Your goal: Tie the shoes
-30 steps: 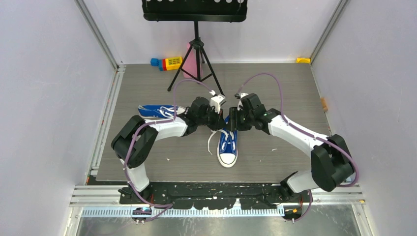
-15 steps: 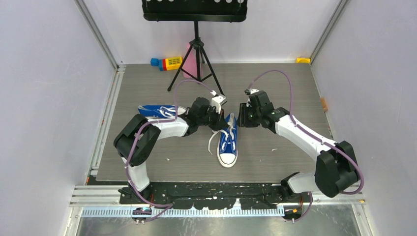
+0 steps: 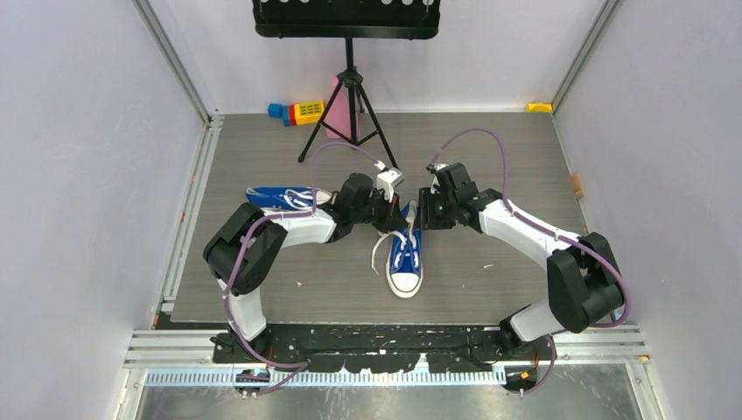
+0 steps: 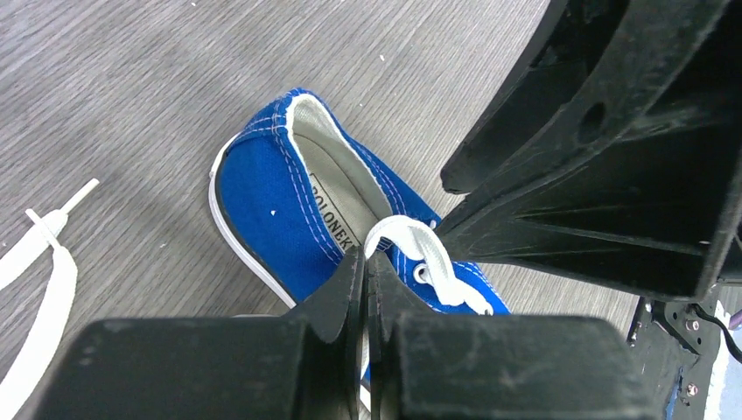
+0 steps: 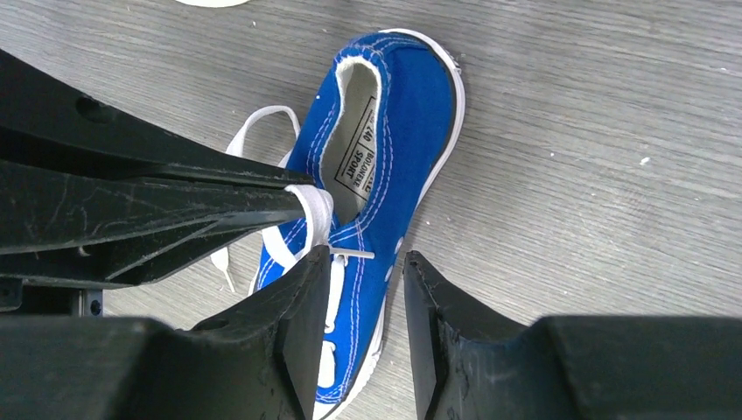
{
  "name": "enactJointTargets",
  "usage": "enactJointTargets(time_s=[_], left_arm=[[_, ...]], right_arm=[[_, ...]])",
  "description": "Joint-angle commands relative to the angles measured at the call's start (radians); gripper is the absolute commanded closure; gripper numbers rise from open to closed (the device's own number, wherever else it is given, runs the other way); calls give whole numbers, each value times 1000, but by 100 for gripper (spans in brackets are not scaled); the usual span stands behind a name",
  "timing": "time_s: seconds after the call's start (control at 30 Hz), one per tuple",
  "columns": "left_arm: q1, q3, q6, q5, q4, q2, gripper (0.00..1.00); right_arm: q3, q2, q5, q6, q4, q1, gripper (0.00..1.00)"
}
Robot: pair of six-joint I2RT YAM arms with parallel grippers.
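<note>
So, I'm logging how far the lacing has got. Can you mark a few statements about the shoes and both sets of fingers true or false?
1. The left fingers are shut on a white lace loop of the middle shoe. True.
2. The right fingers are shut on that same lace. False: they stand open over the shoe, clamping nothing.
3. The middle shoe's toe points toward the arm bases. True.
4. The other shoe lies touching the middle one. False: it lies apart, to the left, beside the left arm.
</note>
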Motion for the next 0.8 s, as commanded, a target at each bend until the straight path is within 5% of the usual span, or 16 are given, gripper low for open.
enactJointTargets(time_s=[0.0,0.37,0.77], left_arm=[[-1,3,4,22,52,-1,98],[0,22,-3,53,52,11,98],[-1,18,16,39,17,-15,93]], right_arm=[[51,18,-33,-10,45,-1,59],[63,56,-67,-15,70,11,61],[69,20,-10,-9,20,13,100]])
